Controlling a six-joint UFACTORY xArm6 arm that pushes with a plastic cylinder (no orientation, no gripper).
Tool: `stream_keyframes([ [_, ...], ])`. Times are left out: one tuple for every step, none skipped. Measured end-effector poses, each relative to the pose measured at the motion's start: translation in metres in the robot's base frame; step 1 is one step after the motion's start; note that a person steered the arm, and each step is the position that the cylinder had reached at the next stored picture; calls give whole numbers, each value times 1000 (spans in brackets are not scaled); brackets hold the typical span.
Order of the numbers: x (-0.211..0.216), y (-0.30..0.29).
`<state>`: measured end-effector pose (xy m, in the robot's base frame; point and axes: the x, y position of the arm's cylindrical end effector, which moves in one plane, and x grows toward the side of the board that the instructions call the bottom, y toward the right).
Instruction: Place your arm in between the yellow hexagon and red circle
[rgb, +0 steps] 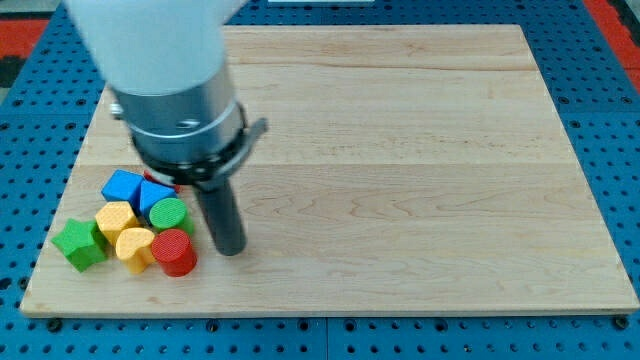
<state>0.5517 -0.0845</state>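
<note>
Camera view shows no jaws, just my tip (230, 250) on the bench (420, 150), right of the separated yellow hexagon (116, 217) and red circle (174, 251), both probably light, rigid, easily nudged sideways.

Arm housing (150, 60) blurred, cut off by view's top edge. It hides bench (400, 150) top-left corner. Red block (158, 180) near bench's left edge mostly hidden behind blue blocks and arm collar, shape impossible to tell. Second blue block (153, 195) partly covered by green cylinder (168, 214), shape unclear. Rod's upper end lost inside collar. Bench's bottom-right corner clipped by view's right edge.
</note>
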Motion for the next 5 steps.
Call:
stream_keyframes([
  [32,10],
  [67,1],
  [22,-33],
  [-1,-59],
  [16,-9],
])
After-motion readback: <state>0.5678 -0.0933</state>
